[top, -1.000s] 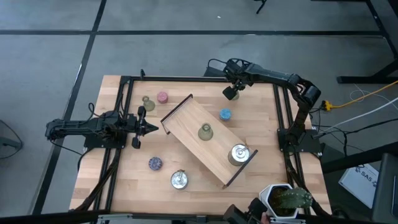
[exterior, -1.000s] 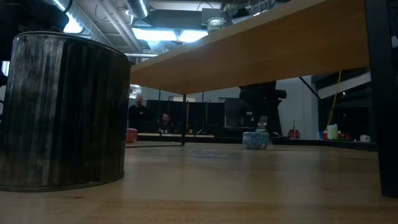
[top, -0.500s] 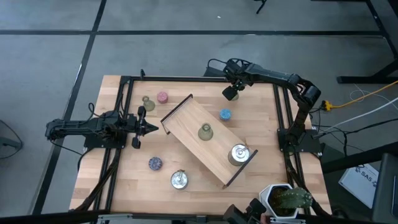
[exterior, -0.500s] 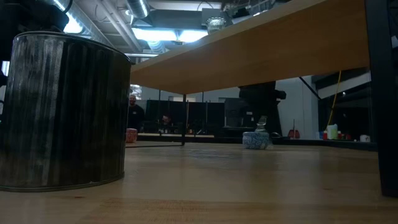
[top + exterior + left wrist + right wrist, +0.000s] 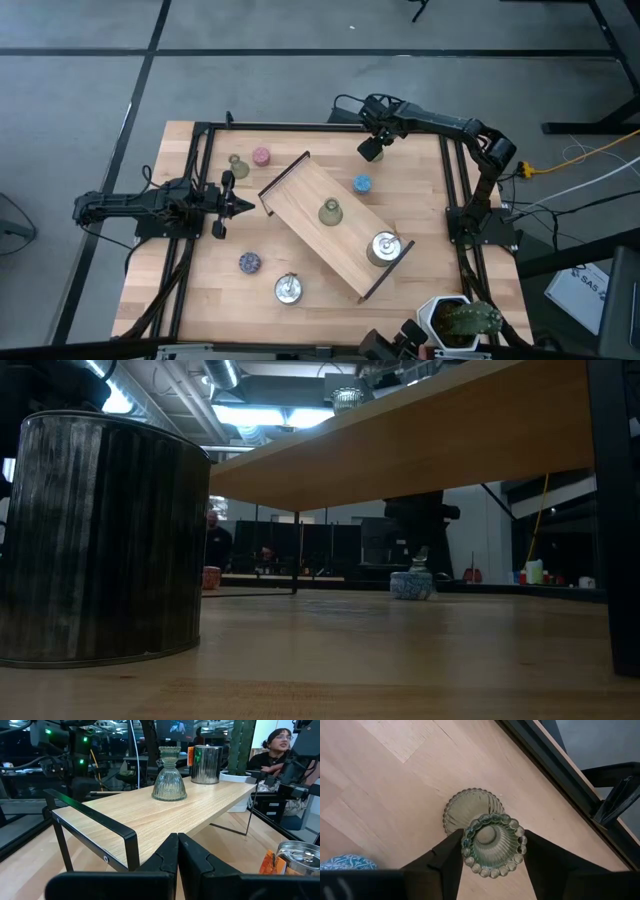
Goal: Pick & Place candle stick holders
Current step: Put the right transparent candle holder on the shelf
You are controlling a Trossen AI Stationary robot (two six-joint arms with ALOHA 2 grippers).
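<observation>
My right gripper (image 5: 372,150) is at the table's far right, over an olive-green holder (image 5: 492,842), and is shut on it. My left gripper (image 5: 238,206) is shut and empty, left of the wooden tray (image 5: 300,190). On the tray stand a second green holder (image 5: 330,212) and a silver one (image 5: 384,247), both on their bases. A blue holder (image 5: 362,184) stands beside the tray. A pink one (image 5: 261,156) and a third green one (image 5: 237,165) stand far left. A purple one (image 5: 249,262) and another silver one (image 5: 289,289) stand near. My right gripper pinches the green holder's beaded top rim (image 5: 470,857) between its two fingers (image 5: 451,857), which come from above and point down. The holder stands upright below them. Whether its ribbed base (image 5: 460,807) rests on the table or is just clear of it, I cannot tell.
The tray lies slantwise across the middle of the table, raised on black metal legs (image 5: 95,827). A potted plant (image 5: 465,320) stands at the near right corner. Black frame rails (image 5: 455,180) run along the table's sides. A person (image 5: 277,745) sits beyond the table.
</observation>
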